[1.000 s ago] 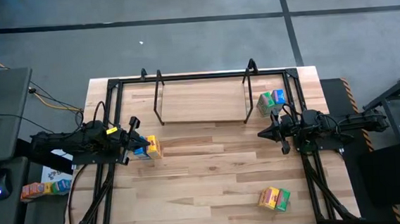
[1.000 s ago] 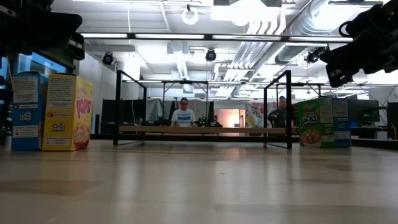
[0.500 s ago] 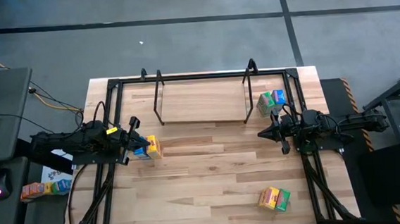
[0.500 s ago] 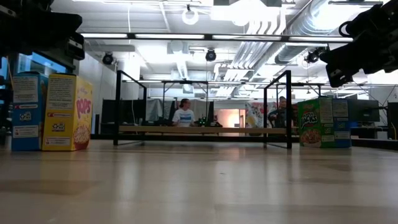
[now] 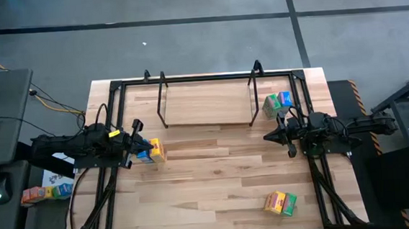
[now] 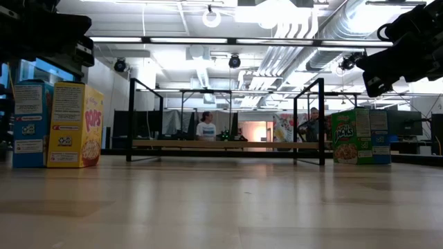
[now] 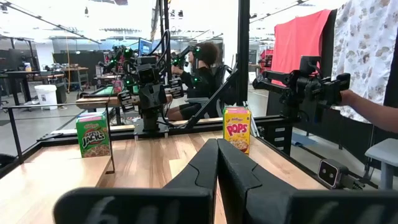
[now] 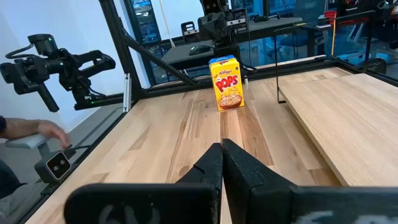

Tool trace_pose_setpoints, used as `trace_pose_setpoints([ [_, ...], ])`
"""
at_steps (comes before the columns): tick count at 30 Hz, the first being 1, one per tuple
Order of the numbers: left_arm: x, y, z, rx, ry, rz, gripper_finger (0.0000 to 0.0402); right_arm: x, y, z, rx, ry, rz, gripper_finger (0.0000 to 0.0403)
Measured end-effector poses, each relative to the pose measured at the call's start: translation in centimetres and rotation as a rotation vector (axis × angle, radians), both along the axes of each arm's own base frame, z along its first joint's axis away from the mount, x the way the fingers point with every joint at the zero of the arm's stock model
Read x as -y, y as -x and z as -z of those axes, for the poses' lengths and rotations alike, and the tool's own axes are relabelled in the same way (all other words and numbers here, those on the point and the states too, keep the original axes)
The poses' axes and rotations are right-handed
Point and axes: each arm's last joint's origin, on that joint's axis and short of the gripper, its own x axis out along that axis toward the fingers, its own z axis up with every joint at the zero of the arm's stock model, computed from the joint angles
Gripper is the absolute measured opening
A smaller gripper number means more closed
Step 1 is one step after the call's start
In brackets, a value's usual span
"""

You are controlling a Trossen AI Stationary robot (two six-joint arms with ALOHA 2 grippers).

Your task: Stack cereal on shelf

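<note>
Overhead picture of a wooden counter (image 5: pixel 209 186) with a dark robot arm at each side.

At the left of the frame, the left gripper (image 5: pixel 151 144) hovers with its jaws pressed together, holding nothing. Just beside its tip stand a yellow box (image 5: pixel 157 151) and a blue box (image 5: pixel 144 155), touching each other.

At the upper middle sits the shelf (image 5: pixel 205 103), a pale board between thin black rods. No box is on it.

At the upper right, a green box (image 5: pixel 270 107) and a second blue box (image 5: pixel 285 98) stand together just right of the shelf. Below them the right gripper (image 5: pixel 267 136) hangs with jaws also closed together and empty.

At the lower right, a yellow-and-green pair of boxes (image 5: pixel 280 203) rests near the counter's front edge, well apart from everything else.

The task looks not yet begun. To do the first pick well, the left jaws would need to part before reaching the yellow box, then close across its narrow faces without nudging the blue neighbour over. The box should be lifted clear of the shelf's rods, then set down upright toward one end of the board, leaving room for the rest.
</note>
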Motion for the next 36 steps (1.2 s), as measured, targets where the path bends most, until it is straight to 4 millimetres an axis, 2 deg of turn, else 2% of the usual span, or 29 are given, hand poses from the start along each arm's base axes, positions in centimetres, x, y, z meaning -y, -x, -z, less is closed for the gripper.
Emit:
trace_pose_setpoints([
  [8, 0.0, 0.0, 0.0, 0.000, 0.000, 0.000, 0.0000, 0.2, 0.0, 0.0, 0.011, 0.165, 0.069, 0.0000],
  [21, 0.0, 0.0, 0.0, 0.000, 0.000, 0.000, 0.0000, 0.2, 0.0, -0.2, 0.029, 0.136, 0.078, 0.0000],
  [26, 0.0, 0.0, 0.0, 0.000, 0.000, 0.000, 0.0000, 0.3, 0.1, -1.9, 0.195, -0.094, 0.109, 0.0000],
  [32, 0.0, 0.0, 0.0, 0.000, 0.000, 0.000, 0.0000, 0.6, 1.0, -5.2, 0.553, -0.116, 0.184, 0.0000],
  [34, 0.0, 0.0, 0.0, 0.000, 0.000, 0.000, 0.0000, 0.8, 1.2, -5.9, 0.629, -0.131, 0.242, 0.0000],
  [36, 0.0, 0.0, 0.0, 0.000, 0.000, 0.000, 0.0000, 0.9, 1.0, -6.5, 0.634, -0.093, 0.307, 0.0000],
])
